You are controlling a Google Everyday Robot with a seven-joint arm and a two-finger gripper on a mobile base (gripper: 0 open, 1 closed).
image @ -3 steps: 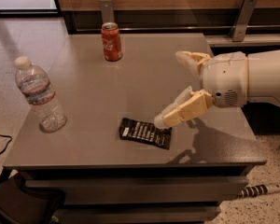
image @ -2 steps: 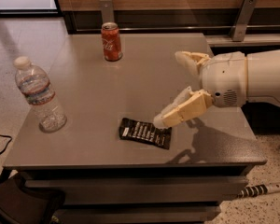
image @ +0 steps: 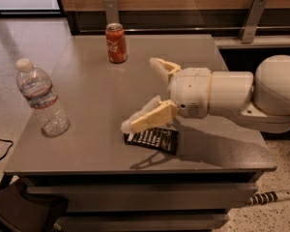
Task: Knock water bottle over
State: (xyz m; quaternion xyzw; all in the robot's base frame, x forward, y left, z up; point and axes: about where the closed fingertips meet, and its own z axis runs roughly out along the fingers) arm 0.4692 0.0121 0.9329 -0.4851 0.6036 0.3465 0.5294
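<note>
Grey table [image: 87, 81], arm coming in from the right, gripper [image: 140, 94] hovering over mid-table with fingers spread wide and nothing held, just above a black packet [image: 152, 139]. Water bottle [image: 41, 99] stands upright near the table's left edge, well apart from the gripper, with the red soda can [image: 116, 43] at the back out of the line between them. Bottle looks light, thin-walled and top-heavy on a narrow base, fill level unclear; no grasp needed, so I'd hit it high, at the shoulder just under the cap, since a low push on slick plastic probably just slides it.
</note>
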